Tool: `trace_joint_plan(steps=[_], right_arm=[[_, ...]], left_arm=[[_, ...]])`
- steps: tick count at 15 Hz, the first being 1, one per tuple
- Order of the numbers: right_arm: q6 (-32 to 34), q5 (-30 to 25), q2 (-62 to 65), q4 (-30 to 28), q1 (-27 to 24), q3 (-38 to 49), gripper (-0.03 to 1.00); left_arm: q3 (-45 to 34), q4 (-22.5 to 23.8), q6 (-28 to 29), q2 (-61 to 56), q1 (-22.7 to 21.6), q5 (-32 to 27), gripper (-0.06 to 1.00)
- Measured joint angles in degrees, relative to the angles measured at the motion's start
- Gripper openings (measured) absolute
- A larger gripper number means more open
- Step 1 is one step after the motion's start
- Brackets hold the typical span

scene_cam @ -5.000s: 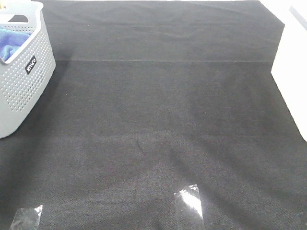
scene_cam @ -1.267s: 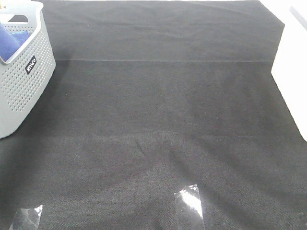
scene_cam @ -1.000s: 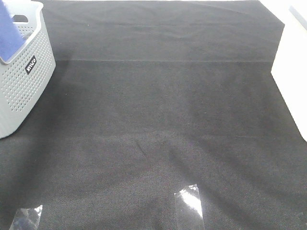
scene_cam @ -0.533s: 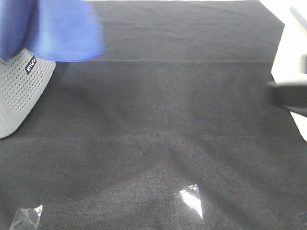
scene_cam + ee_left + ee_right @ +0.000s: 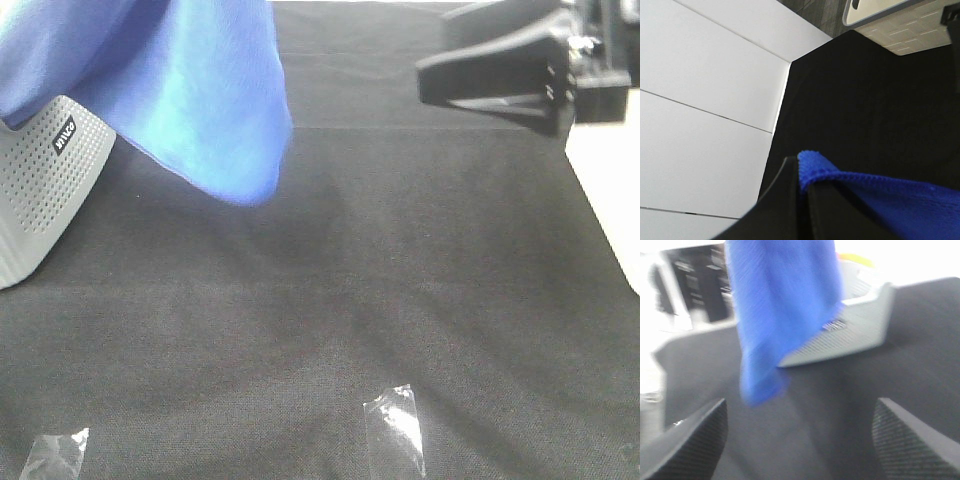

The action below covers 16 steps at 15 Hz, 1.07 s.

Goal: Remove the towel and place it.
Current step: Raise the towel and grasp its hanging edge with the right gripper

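Large royal-blue microfibre towel (image 5: 190, 90): fine soft nap, stitched hem visible along the gripped edge. Hanging in the air over the left rear of the black table cloth (image 5: 350, 300), in front of the pale grey perforated plastic basket (image 5: 40, 190), covering its upper part.

Top of the towel cut off by the frame edge in the high view. Right wrist view blurred.

Long axis roughly vertical, rounded lower end pointing down toward the cloth.

Left gripper (image 5: 801, 185): jaws pressed together, pinching the towel hem. Right gripper (image 5: 432, 50): jaws spread, nothing between them, well apart from the towel.
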<state>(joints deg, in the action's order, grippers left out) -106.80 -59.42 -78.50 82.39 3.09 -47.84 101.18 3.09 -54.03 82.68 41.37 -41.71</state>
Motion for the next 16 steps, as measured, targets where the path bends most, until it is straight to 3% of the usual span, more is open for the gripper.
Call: trace_joint_plan(steps=[4,8,10,14,16], right_arm=[[-1.2,-3.32,-10.08,0.23,6.7,-4.53,0.75],[-1.89,1.38,-13.64,0.69,15.07,-7.91,0.75],[-1.89,2.41,-13.64,0.52,16.39,-8.08,0.75],[0.29,5.27,-13.64,-3.09,16.44,-8.08,0.72],[0.8,5.27,-13.64,-3.15,16.44,-8.08,0.57]], left_arm=[[0.0,1.6,-0.06,0.86,3.84,1.32,0.0],[0.0,1.72,-0.23,0.86,5.33,2.35,0.0],[0.0,2.58,-0.23,0.86,5.39,2.52,0.0],[0.0,11.0,3.09,0.86,5.39,2.58,0.0],[0.0,12.43,4.87,0.86,5.39,2.58,0.0]])
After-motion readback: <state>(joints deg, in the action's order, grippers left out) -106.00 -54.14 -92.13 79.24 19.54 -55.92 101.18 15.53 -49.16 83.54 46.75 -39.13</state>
